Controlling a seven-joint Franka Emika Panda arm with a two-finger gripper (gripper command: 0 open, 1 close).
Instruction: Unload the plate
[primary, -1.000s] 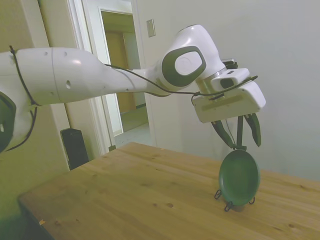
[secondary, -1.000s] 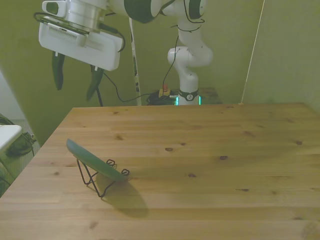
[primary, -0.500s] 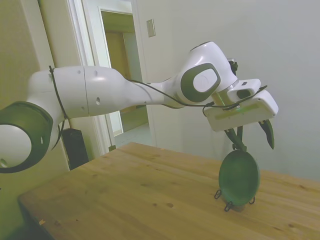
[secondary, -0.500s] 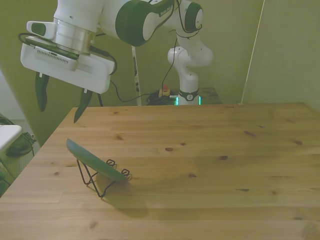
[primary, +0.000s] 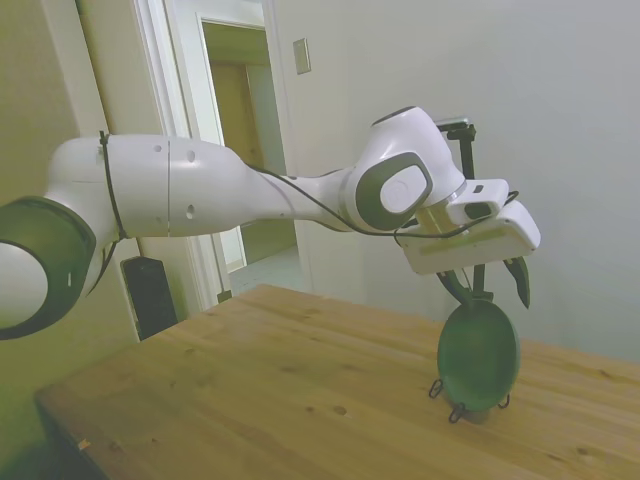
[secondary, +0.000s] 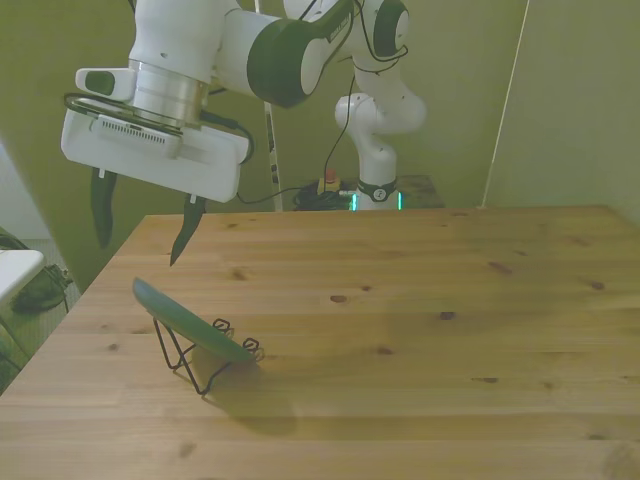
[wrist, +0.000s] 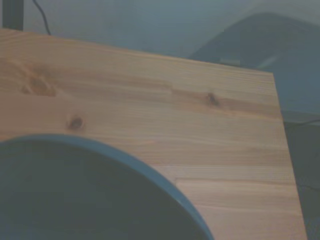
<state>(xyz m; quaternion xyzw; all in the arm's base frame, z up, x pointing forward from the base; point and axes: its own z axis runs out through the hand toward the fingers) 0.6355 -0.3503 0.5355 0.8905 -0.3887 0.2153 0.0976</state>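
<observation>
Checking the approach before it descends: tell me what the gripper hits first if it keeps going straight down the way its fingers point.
Probably the plate's upper rim: the open gripper hangs just above it, the plate leaning on its wire stand. Exact alignment is unclear.

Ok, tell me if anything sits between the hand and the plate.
Nothing visible does. The open hand hangs in clear air above the plate, which leans on its wire stand.
</observation>
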